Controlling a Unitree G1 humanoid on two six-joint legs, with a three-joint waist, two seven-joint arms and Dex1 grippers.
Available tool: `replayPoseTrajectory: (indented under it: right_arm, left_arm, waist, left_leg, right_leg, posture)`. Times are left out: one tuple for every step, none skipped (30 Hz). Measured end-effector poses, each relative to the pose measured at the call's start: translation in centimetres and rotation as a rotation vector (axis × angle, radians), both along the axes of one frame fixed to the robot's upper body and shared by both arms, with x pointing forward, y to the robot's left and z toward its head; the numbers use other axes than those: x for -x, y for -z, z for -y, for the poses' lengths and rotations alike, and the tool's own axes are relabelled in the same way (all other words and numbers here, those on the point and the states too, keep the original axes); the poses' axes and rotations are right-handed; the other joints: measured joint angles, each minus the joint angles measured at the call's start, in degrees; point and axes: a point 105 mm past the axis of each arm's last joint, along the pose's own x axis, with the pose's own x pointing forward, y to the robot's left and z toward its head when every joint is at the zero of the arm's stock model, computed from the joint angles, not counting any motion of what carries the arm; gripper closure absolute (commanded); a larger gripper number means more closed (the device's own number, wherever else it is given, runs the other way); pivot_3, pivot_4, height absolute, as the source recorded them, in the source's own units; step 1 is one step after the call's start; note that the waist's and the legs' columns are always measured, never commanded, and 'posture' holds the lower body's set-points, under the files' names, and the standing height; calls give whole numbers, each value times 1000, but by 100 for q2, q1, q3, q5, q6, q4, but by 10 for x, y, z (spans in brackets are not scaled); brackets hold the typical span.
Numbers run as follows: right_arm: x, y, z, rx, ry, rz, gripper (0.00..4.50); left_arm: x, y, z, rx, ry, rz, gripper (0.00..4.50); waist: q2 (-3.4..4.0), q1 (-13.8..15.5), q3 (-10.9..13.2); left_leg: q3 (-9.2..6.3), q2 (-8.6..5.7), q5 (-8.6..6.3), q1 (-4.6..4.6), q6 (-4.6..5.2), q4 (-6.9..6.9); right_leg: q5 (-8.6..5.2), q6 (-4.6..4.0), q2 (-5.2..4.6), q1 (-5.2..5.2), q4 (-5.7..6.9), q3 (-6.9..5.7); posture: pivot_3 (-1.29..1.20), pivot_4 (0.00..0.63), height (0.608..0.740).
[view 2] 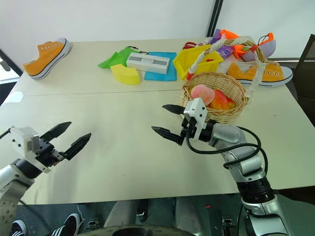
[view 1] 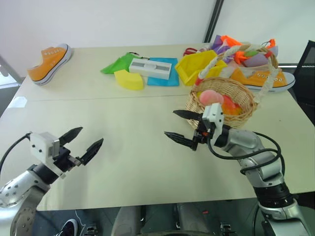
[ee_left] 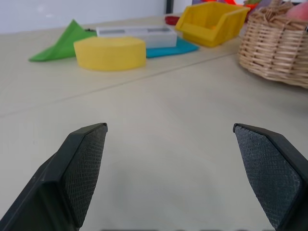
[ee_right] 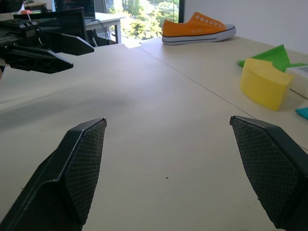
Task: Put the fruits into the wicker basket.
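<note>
Pale beige table [view 1: 123,162] with a seam running from nine to three o'clock, plain white wall [view 1: 123,22] at twelve, dark post [view 1: 212,20] at one o'clock, black chair [view 1: 307,61] at three, sunlit window with green trees [ee_right: 144,14], desk [ee_right: 103,21] beside it

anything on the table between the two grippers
Nothing: bare table lies between the left gripper and the right gripper, seen in both eye views.

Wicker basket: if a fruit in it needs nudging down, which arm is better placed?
Right, probably. The right tool hangs open just beside the round tan wicker basket, where the pink peach and red-yellow mango already sit. The left tool, also open, is far across the beige table.
</note>
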Motion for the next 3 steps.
replayPoseTrajectory:
  right_arm:
    - [-1, 1, 1, 3, 4, -3, 203]
    - [-1, 2, 1, 8, 7, -2, 203]
    - [-1, 2, 1, 9, 8, -1, 203]
  left_arm:
    - [0, 0, 0, -1, -3, 2, 0]
    - [-1, 1, 0, -6, -7, 2, 0]
    - [-2, 1, -1, -12, -10, 3, 0]
  waist:
    - [0, 5, 0]
    - [0, 5, 0]
    - [0, 0, 0]
  left_leg:
    - [0, 0, 0, 0, 0, 0]
    - [0, 0, 0, 0, 0, 0]
    - [0, 0, -1, 0, -1, 0]
  right_leg:
    - [0, -1, 0, -2, 0, 0]
    - [-1, -1, 0, -7, 0, 0]
    - [-1, -1, 0, -8, -1, 1]
  posture:
    - [0, 150, 740]
    - [0, 150, 740]
    - [0, 150, 740]
